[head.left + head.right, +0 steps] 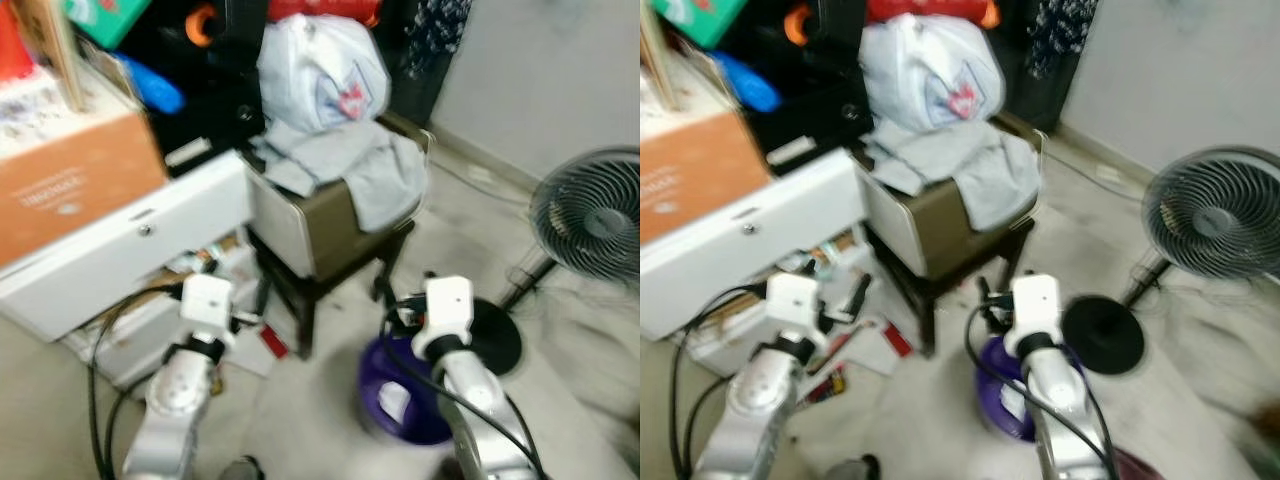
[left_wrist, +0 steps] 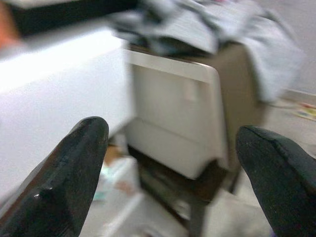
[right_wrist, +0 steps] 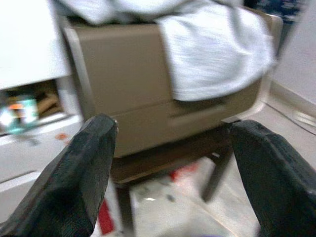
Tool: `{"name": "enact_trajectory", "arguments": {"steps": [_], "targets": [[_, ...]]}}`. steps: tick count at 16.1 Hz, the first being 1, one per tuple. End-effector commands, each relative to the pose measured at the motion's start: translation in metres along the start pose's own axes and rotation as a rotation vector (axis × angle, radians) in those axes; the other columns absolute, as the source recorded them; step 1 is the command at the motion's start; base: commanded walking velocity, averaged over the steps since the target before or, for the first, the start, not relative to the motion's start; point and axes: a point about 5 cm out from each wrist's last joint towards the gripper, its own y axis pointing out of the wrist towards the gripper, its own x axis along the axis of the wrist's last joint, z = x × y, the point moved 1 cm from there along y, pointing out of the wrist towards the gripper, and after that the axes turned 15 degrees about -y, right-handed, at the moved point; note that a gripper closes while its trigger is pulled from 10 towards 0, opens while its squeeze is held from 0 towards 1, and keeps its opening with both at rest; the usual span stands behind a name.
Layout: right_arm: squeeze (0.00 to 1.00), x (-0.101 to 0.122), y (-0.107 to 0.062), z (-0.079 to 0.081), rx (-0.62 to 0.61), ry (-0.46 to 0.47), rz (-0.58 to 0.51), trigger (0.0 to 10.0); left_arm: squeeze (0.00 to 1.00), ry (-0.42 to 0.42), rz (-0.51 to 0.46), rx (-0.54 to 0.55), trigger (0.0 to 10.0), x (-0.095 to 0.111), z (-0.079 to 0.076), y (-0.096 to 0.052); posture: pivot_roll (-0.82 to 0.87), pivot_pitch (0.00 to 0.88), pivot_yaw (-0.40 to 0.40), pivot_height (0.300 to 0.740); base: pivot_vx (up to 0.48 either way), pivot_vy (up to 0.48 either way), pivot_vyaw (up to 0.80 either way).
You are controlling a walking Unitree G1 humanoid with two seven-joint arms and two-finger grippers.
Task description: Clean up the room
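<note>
Left eye view: grey cloth point(image 1: 365, 170), soft and crumpled, drapes over a boxy beige case point(image 1: 320, 225) at frame centre. Left gripper point(image 2: 173, 173) and right gripper point(image 3: 170, 173) spread, empty. Round-grilled fan point(image 1: 590, 215) right; purple bin point(image 1: 400, 395) below.

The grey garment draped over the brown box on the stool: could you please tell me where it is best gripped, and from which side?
Grip the grey garment at the fold hanging down the brown box's front face, coming in level from the front. That flap hangs free of the box, so a pincer can close around its edge. Both pincers, left and right, are open and already face it.
</note>
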Motion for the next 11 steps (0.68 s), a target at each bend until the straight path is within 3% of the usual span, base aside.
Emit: {"name": "enact_trajectory", "arguments": {"steps": [1,5,11], "targets": [[0.0,0.0004,-0.0021,-0.01,-0.024,-0.008,0.002,10.0,0.0,-0.005,-0.002,-0.012,10.0,0.0005,-0.007,-0.0012,-0.05,0.141,-0.055,0.74,0.0,0.0,0.0],[0.0,0.0003,-0.0017,-0.0114,-0.024,-0.023,0.001,10.0,0.0,0.005,-0.007,0.005,10.0,0.0016,-0.0058,-0.003,-0.05,0.141,-0.055,0.74,0.0,0.0,0.0],[0.0,-0.0006,0.0007,-0.0117,-0.019,-0.021,0.01,10.0,0.0,-0.002,0.003,0.008,10.0,0.0002,-0.0058,-0.0021,-0.05,0.142,-0.054,0.74,0.0,0.0,0.8]]}}
